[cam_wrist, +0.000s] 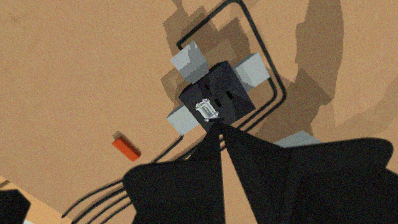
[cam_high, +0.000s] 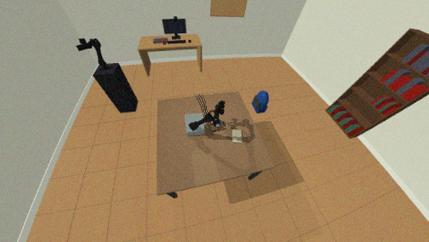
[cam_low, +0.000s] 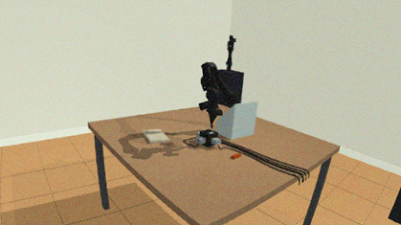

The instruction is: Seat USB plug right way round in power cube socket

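Observation:
The black power cube (cam_low: 207,138) (cam_wrist: 227,82) stands on the table (cam_low: 198,193) with pale grey blocks plugged into its sides. In the wrist view its top shows dark slots and a silver-rimmed USB socket (cam_wrist: 206,109) with a bright inside. My gripper (cam_low: 212,127) (cam_wrist: 219,129) points down, with its fingertips a little above the cube and off to one side of the socket. It is shut on the USB plug (cam_wrist: 215,120), of which only a small dark end shows at the fingertips. The plug looks clear of the socket and turned relative to it. The rest is hidden by the fingers.
Black cables (cam_low: 271,158) (cam_wrist: 278,82) loop around the cube and run to the table edge. A small orange-red block (cam_low: 235,156) (cam_wrist: 126,149) lies near them. A pale blue box (cam_low: 242,121) stands close behind the cube, near the arm. A whitish flat object (cam_high: 237,136) (cam_low: 156,136) lies on the other side.

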Robot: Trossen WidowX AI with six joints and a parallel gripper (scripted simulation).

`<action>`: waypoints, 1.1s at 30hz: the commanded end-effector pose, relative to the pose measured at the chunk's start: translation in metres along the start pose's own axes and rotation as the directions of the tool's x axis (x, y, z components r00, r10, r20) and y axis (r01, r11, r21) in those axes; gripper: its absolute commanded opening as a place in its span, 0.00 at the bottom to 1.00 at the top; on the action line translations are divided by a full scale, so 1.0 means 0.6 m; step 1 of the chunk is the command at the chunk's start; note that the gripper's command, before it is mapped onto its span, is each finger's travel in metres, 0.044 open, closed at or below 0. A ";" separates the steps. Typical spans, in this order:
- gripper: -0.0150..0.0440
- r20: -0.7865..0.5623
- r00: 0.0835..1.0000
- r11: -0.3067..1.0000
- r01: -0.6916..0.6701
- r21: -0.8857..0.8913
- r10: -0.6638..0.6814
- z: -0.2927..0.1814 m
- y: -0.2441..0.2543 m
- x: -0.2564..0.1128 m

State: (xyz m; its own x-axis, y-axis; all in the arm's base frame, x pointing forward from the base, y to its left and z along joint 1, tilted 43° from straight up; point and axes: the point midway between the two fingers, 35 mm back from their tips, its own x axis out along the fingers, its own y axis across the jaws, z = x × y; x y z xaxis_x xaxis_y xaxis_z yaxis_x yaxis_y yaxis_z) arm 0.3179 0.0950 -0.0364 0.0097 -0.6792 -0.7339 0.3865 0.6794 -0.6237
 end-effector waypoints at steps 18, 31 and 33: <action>0.25 0.000 1.000 0.845 0.000 -0.535 0.000 0.000 0.000 0.000; 0.25 0.000 1.000 0.618 0.000 -0.786 0.000 0.000 0.000 0.000; 0.25 0.000 1.000 0.576 0.000 -0.817 0.000 0.000 0.000 0.000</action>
State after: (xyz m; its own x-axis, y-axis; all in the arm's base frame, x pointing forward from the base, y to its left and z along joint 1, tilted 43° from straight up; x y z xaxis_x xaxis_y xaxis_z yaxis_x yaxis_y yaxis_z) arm 0.3178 0.0950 -0.0364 0.0096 -0.6792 -0.7339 -0.4504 0.6523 -0.6096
